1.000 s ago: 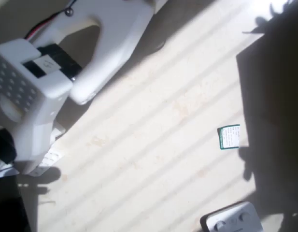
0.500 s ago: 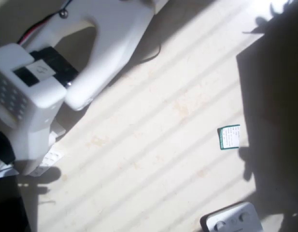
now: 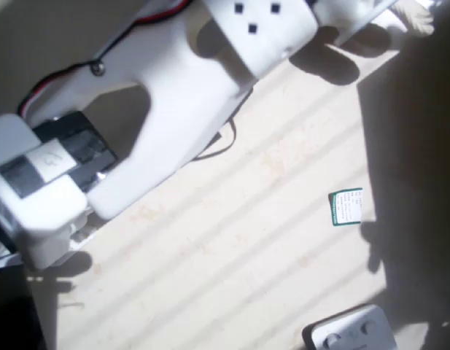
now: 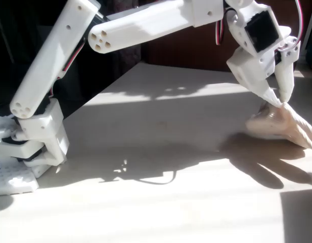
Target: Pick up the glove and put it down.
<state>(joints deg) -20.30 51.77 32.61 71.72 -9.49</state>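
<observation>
In the fixed view the cream-beige glove [image 4: 283, 125] hangs from my gripper over the right of the pale table. My white gripper [image 4: 277, 103] is lifting it up, with both fingertips pinched together on the glove's top, which is drawn up into a small peak. The rest of the glove hangs below the fingertips, off the table. The overhead view catches a pale piece of the glove [image 3: 420, 16] at the top right edge, just past the end of my outstretched arm [image 3: 210, 80].
A small white card with a green border [image 3: 346, 206] lies at the right of the overhead view. A grey device with round buttons [image 3: 350, 332] sits at the bottom edge. My arm's base [image 4: 29, 147] stands at the left. Deep shadow covers the right side.
My arm has swung from the left side out toward the upper right of the overhead view and now stretches across the table. The card and grey device have not moved.
</observation>
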